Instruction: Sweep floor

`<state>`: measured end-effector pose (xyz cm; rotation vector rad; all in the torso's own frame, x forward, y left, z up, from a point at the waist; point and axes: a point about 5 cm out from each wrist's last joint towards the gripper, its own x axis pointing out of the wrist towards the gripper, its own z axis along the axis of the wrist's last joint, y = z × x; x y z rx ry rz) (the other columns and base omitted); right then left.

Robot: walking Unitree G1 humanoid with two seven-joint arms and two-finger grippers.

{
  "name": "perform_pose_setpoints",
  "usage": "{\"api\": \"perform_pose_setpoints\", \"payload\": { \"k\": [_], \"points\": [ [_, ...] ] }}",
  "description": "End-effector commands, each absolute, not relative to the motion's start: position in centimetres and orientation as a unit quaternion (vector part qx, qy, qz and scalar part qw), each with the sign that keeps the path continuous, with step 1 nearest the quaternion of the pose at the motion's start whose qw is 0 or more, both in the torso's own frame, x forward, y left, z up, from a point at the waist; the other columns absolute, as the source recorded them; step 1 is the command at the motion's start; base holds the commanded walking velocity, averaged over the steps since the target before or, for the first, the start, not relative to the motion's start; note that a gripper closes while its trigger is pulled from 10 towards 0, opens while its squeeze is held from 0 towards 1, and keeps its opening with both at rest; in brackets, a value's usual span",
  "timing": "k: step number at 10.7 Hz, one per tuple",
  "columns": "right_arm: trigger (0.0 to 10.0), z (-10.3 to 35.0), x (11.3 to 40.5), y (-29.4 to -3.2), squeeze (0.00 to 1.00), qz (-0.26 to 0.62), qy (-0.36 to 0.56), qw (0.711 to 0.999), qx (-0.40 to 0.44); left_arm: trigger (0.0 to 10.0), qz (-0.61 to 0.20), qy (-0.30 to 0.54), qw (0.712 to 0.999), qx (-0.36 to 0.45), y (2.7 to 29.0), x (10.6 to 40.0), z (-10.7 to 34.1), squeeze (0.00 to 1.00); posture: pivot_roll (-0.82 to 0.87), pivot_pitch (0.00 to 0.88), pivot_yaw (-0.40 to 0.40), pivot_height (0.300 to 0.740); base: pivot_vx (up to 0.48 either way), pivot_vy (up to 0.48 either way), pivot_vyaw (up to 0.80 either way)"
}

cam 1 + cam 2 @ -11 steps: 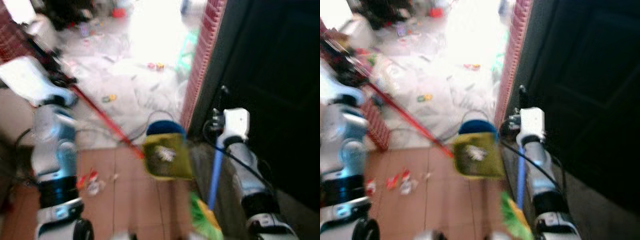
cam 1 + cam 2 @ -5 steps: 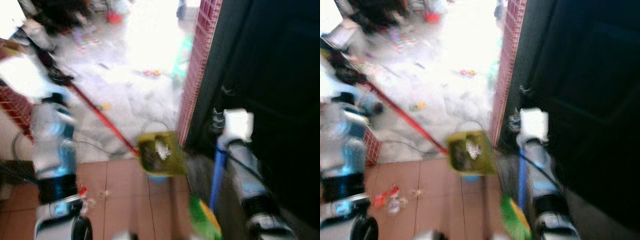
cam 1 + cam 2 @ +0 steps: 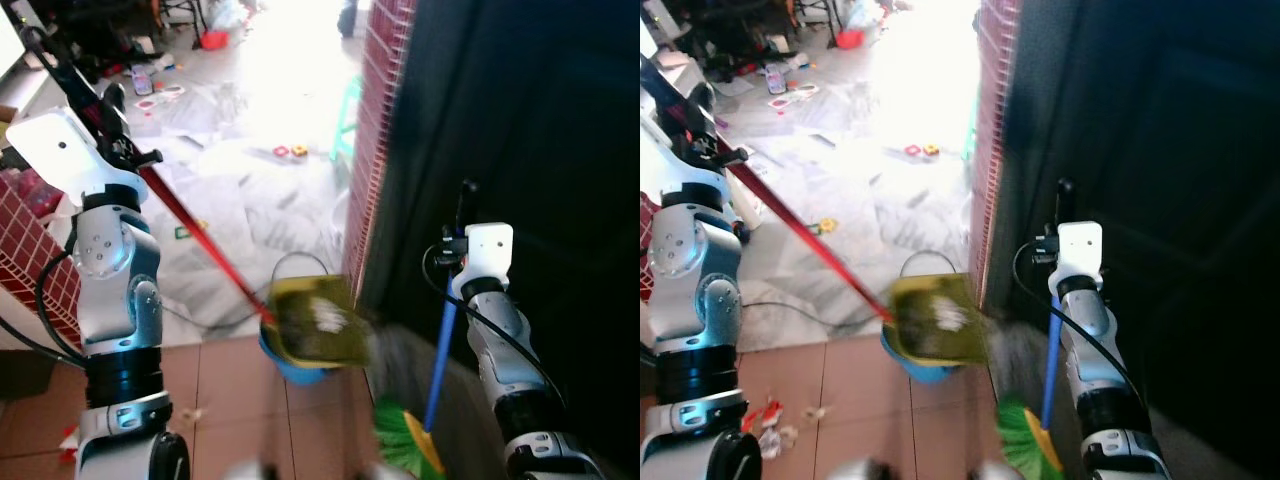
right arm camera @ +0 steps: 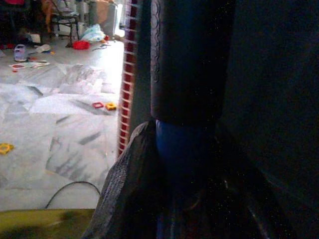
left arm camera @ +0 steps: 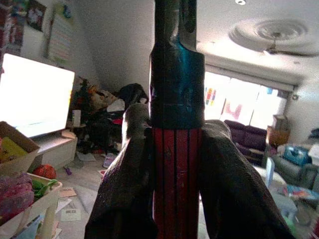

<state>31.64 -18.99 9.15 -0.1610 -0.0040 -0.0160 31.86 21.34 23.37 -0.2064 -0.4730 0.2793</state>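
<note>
Dustpan held over blue bin, broom gripped at the doorway

Now the left gripper (image 5: 172, 164) is seen clamped on the red handle (image 3: 200, 250) of the dustpan (image 3: 318, 325); in the left wrist view its two fingers (image 5: 127, 184) press against the handle on both sides, just below a dark sleeve. The handle slants down from the raised left arm to the yellow-green pan, which is held tilted above a blue bin (image 3: 290, 365) on the floor. Pale scraps (image 3: 328, 318) lie in the pan. The bin stands where the terracotta tiles (image 3: 225, 400) meet the marble floor (image 3: 280, 200), just beside the red-brick wall edge (image 3: 375, 150).

The right gripper (image 4: 184, 164) is closed around the blue broom handle (image 3: 440, 355), its fingers (image 4: 132, 184) wrapped at the point where a black grip meets the blue shaft. The broom is held nearly upright against the dark door (image 3: 530, 150), and its green and yellow bristles (image 3: 405, 445) rest low beside the right arm.

Litter (image 3: 770, 425) remains on the tiles near the left arm's base. Small toys (image 3: 290, 151) are scattered further out on the marble, and a black cable (image 3: 790, 310) trails across it.
</note>
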Motion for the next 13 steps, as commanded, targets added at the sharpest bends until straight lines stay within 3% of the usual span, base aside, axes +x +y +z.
{"api": "perform_pose_setpoints", "payload": {
  "k": [1, 6, 13],
  "points": [
    [10.0, 10.2, 31.9, -18.5, 0.0, 0.005, -0.027, 0.996, -0.086, 10.0, 0.15, -0.277, 0.946, -0.081, 22.1, 31.5, 25.1, 0.0, -0.09, 0.0, 0.017, 0.74, 0.428, 0.0, 0.0],
    [10.0, 10.1, 32.1, -18.5, 0.0, 0.008, -0.024, 0.996, -0.088, 10.0, 0.136, -0.311, 0.941, 0.009, 21.0, 31.2, 26.2, 0.0, -0.08, 0.0, 0.013, 0.74, 0.085, 0.0, 0.0],
    [10.0, 10.5, 32.4, -18.2, 0.0, 0.011, -0.032, 0.996, -0.087, 10.0, 0.036, -0.315, 0.947, 0.059, 15.5, 30.9, 24.4, 0.0, -0.09, 0.0, 0.025, 0.74, 0.0, 0.0, 0.0]
  ]
}}
